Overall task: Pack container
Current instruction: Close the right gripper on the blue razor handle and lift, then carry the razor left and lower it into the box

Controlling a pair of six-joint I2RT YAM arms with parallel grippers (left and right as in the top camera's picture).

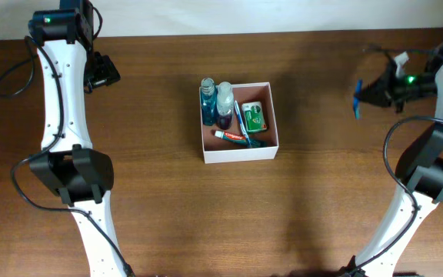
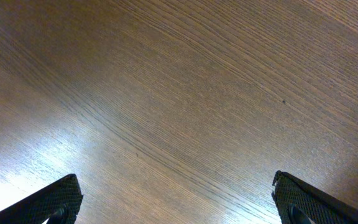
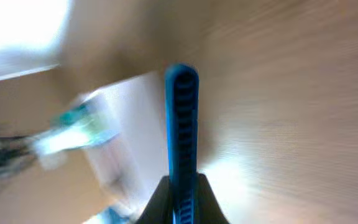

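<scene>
Container (image 1: 241, 151): toiletries (image 1: 224, 108) inside, packing apparently underway. Right gripper (image 3: 180, 194) pinches slim blue item (image 3: 181, 124), well apart from it; next likely: carry across, lower in. Left gripper (image 2: 175, 198) spread, idle.

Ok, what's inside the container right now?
In the container: a blue bottle, a clear bottle, a blue toothbrush, a green packet and a toothpaste tube. Anything beneath them is covered.

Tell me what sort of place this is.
Probably a robot test bench, not a home: a left arm and right arm at a wooden table, cables trailing, and a container of toiletries between them. The right gripper is shut on what looks like a blue comb.
</scene>
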